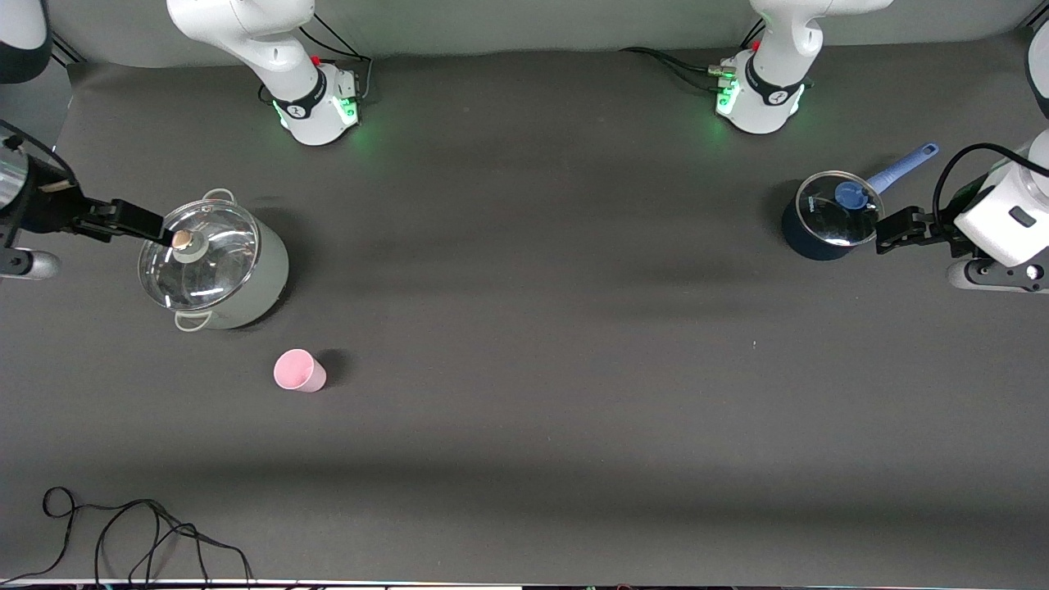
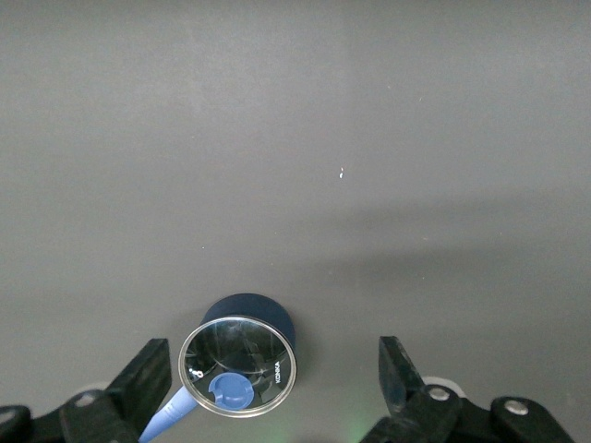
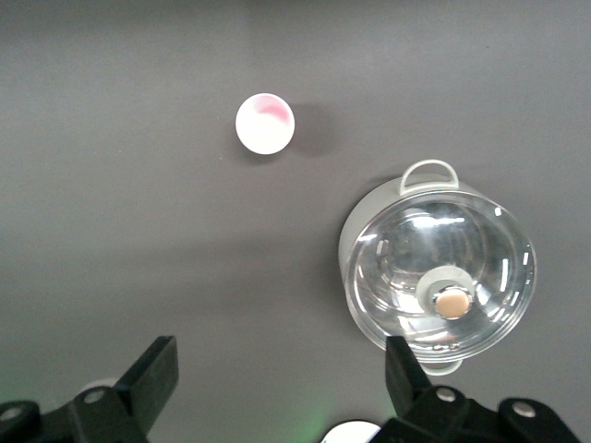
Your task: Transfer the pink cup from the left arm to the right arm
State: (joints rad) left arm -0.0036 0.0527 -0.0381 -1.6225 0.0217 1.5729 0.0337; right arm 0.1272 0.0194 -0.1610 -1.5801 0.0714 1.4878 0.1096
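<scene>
The pink cup (image 1: 299, 370) stands upright on the dark table, nearer to the front camera than the pale pot, toward the right arm's end. It also shows in the right wrist view (image 3: 265, 124), apart from both grippers. My right gripper (image 1: 152, 225) hangs open and empty over the pale pot's edge; its open jaws show in the right wrist view (image 3: 277, 369). My left gripper (image 1: 895, 231) is open and empty beside the blue saucepan at the left arm's end; in the left wrist view (image 2: 274, 369) its jaws stand wide apart over the saucepan.
A pale green pot (image 1: 246, 283) with a glass lid (image 3: 441, 277) stands at the right arm's end. A dark blue saucepan (image 1: 807, 242) with a glass lid (image 2: 237, 365) and a blue handle (image 1: 901, 168) stands at the left arm's end. A black cable (image 1: 123, 533) lies at the front edge.
</scene>
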